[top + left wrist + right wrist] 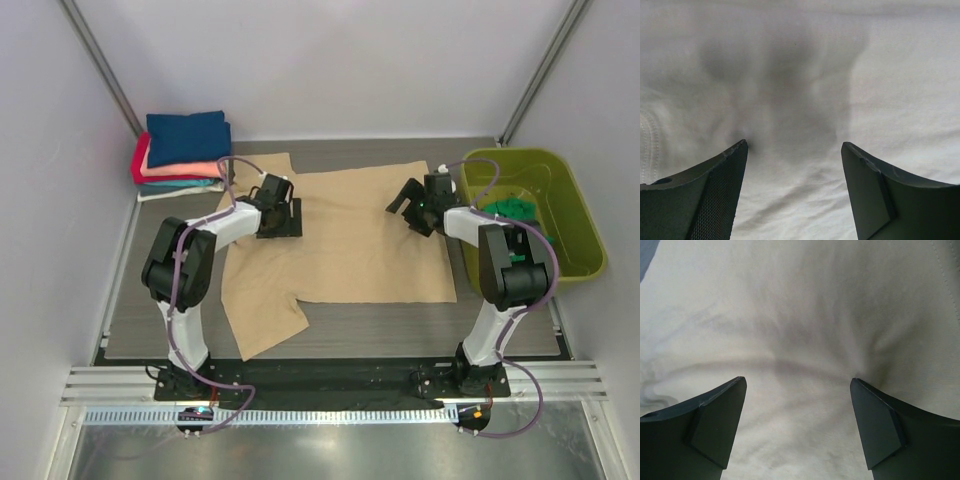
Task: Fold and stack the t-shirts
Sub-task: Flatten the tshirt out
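Tan tee lies flat mid-table. Left gripper and right gripper are both wide open, tips pressed into it. Best bet: pinch evenly, lift together, fold comes out straight.

Overhead wide; wrists close, facing down onto t-shirt.

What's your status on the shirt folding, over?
Both open: left gripper, right gripper, tips on tan t-shirt. Shirt flat, unfolded. Nothing in the way.
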Available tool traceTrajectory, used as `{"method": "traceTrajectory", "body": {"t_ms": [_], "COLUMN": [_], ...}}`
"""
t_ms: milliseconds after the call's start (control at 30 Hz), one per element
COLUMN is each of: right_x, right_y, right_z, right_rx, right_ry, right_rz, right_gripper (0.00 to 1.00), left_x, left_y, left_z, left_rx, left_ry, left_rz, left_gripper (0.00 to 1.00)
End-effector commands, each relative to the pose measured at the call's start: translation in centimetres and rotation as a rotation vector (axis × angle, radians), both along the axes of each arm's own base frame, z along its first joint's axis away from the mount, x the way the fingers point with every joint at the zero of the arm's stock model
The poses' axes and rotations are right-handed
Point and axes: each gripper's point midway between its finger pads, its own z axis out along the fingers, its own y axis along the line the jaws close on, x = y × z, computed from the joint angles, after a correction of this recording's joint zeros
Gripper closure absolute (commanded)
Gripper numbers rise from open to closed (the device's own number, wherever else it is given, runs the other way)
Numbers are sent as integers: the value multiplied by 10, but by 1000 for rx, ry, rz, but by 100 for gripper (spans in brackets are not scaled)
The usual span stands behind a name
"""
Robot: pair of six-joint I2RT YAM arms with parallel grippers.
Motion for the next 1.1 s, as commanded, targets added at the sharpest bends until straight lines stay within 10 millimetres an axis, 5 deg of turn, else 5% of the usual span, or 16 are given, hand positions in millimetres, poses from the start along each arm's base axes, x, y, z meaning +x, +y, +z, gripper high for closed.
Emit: {"method": "traceTrajectory", "body": {"t_ms": [0,67,200,300,333,400,433,533,600,667,833,1067], "right_x": [-35,-26,-14,-11,-8,-6,-9,-20,-30,-44,-85,-117], "right_y": [-31,-29,-5,3,6,11,11,16,23,24,28,22], "right_z": [-35,-28,-9,5,19,36,40,65,86,85,93,101], "right_rx": [-143,-144,-79,-90,-96,-119,-134,-172,-174,-183,-149,-127], "right_ry": [167,161,109,96,73,40,45,8,-37,-35,-57,-82], "right_rz": [-34,-25,77,127,142,170,178,193,200,199,200,195], "right_gripper": [8,8,8,8,8,8,8,7,7,7,7,6], "left_x": [3,-4,-20,-55,-69,-105,-120,-174,-198,-225,-267,-291], "left_y": [-12,-6,27,52,63,75,80,87,81,75,77,76], "left_z": [23,39,127,139,161,139,147,111,93,70,25,-3], "left_rx": [-36,-29,-10,8,-18,-33,-75,-138,-183,-236,-226,-176], "left_ry": [-25,-39,-212,-218,-275,-213,-240,-160,-112,-54,43,107], "left_rz": [-38,-26,77,159,196,253,277,337,346,378,472,439], "left_gripper": [24,24,24,24,24,25,26,28,29,31,37,41]}}
